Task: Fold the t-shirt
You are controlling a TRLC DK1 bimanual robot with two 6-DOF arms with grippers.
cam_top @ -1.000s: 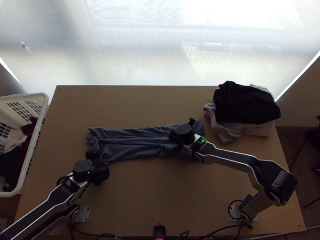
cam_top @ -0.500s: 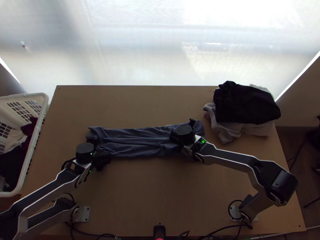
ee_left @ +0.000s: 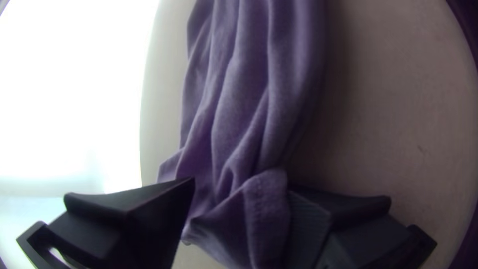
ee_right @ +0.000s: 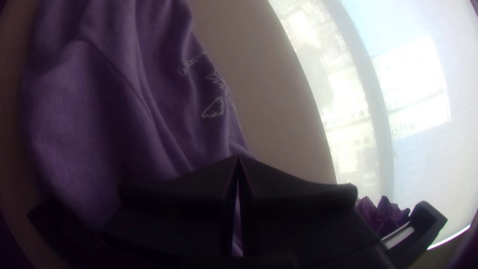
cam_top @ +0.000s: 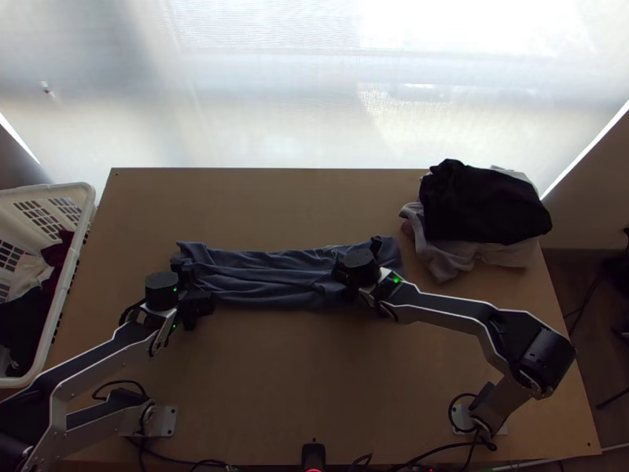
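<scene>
The blue-grey t-shirt lies as a long, wrinkled strip across the middle of the table. At its left end, my left gripper is open; in the left wrist view, a hemmed end of the t-shirt lies between the parted fingers of the left gripper, touching one. My right gripper is over the strip's right end. In the right wrist view, fabric folds of the t-shirt, with a pale print near its edge, run to the closed tips of the right gripper.
A pile of clothes, with a black garment on top of lighter ones, sits at the table's back right corner. Beside the left edge stands a white basket holding dark and pale clothes. Bare wood of the table shows in front of the strip.
My left gripper has moved up the picture, farther onto the t-shirt's left end. That end has shifted slightly toward the far side and its near edge has drawn in. The right gripper has barely moved.
</scene>
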